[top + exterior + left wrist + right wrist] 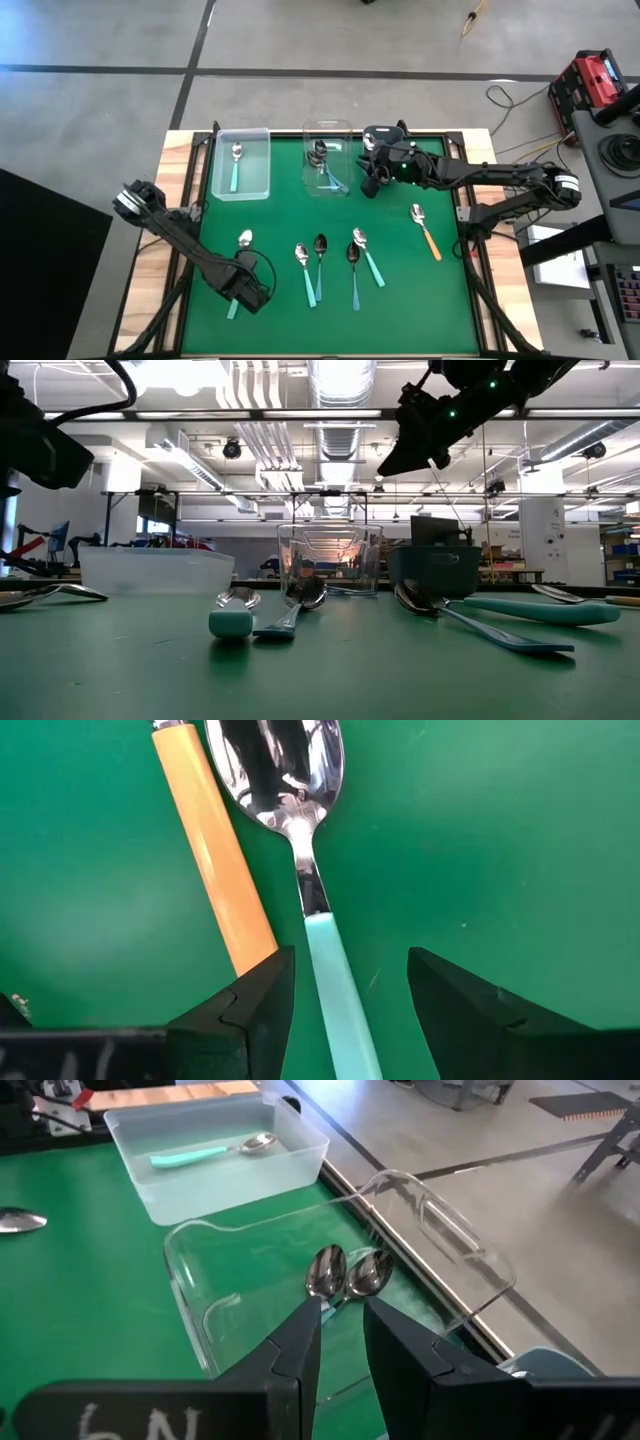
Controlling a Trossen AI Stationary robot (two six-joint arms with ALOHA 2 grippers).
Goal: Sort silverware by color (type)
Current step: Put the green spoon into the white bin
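Green mat: open left gripper (345, 995) straddled a mint spoon (300, 870); it should close squarely, avoiding the orange handle (213, 850).

Two dark jointed arms with silver wrist bands, black cables, and green indicator lights.

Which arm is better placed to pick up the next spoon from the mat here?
Left. The left gripper is low over the mat with open fingers either side of the mint-handled spoon. The right gripper hangs beside the clear bin.
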